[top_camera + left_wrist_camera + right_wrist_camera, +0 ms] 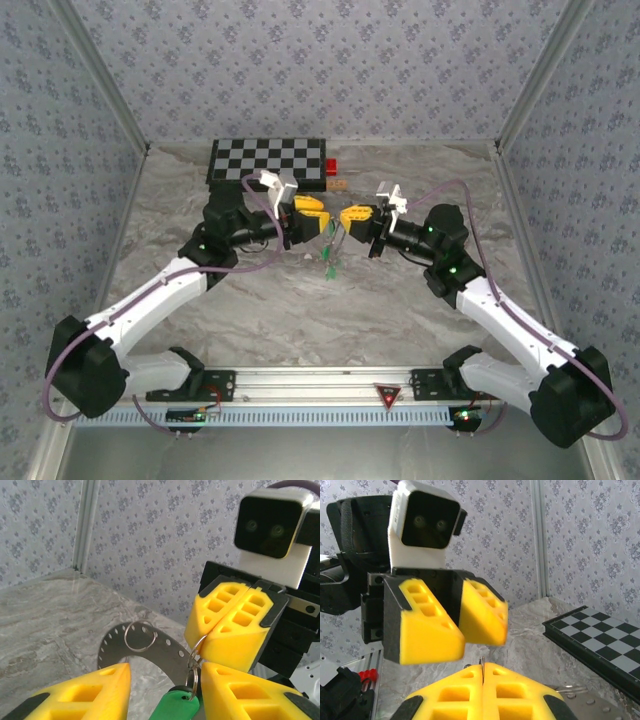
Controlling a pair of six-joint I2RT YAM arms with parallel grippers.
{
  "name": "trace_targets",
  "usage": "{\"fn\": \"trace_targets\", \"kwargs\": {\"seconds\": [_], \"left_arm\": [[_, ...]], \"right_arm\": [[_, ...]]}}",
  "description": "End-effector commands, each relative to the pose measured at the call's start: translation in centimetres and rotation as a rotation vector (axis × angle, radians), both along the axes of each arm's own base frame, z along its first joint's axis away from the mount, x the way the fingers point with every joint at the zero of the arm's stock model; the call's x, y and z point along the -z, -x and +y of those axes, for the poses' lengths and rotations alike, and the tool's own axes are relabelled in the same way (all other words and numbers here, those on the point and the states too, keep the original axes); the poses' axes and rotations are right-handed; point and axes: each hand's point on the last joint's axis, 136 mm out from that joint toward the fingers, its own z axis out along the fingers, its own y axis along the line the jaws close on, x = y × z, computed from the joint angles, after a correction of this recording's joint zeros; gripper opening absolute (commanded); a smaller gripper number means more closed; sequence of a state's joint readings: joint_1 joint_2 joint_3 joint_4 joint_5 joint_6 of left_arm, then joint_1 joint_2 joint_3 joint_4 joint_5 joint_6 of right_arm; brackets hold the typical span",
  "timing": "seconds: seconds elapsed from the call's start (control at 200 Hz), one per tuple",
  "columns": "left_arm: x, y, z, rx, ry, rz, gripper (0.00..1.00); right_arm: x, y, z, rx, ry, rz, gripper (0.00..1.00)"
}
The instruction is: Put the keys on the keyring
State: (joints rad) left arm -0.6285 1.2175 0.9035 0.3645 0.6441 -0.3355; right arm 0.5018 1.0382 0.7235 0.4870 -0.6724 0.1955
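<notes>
Two grippers meet tip to tip: the right gripper [202, 642], pressed shut, pinches a wire loop [195, 648], apparently steadying it, while the left gripper [165, 672], fingers spread, flanks the green key [174, 706] at bottom centre, the perforated grey keyring [167, 652] arcing just behind.

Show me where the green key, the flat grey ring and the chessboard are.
green key [172, 707]: left wrist view, on its plastic head.
flat grey ring [162, 652]: left wrist view, on its perforated band.
chessboard [268, 161]: top external view, on the board's middle.
</notes>
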Motion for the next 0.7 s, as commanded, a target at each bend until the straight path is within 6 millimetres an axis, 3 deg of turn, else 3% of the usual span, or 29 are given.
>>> {"fn": "trace_targets", "kwargs": {"seconds": [0.0,0.255,0.54,0.695], "left_arm": [[-2.7,0.6,-0.5,0.049,0.068,-0.038,0.41],[-3.1,1.3,-1.1,0.094,0.082,-0.043,0.4],[-2.2,1.1,-1.7,0.106,0.058,-0.028,0.37],[-2.3,1.2,-1.7,0.108,0.062,-0.035,0.28]], "right_arm": [[-1.5,0.7,0.2,-0.027,-0.039,-0.052,0.0],[-1.4,0.7,0.3,-0.027,-0.037,-0.051,0.0],[-1.7,0.8,0.4,-0.034,-0.041,-0.054,0.0],[-1.5,0.8,0.5,-0.037,-0.039,-0.049,0.0]]}}
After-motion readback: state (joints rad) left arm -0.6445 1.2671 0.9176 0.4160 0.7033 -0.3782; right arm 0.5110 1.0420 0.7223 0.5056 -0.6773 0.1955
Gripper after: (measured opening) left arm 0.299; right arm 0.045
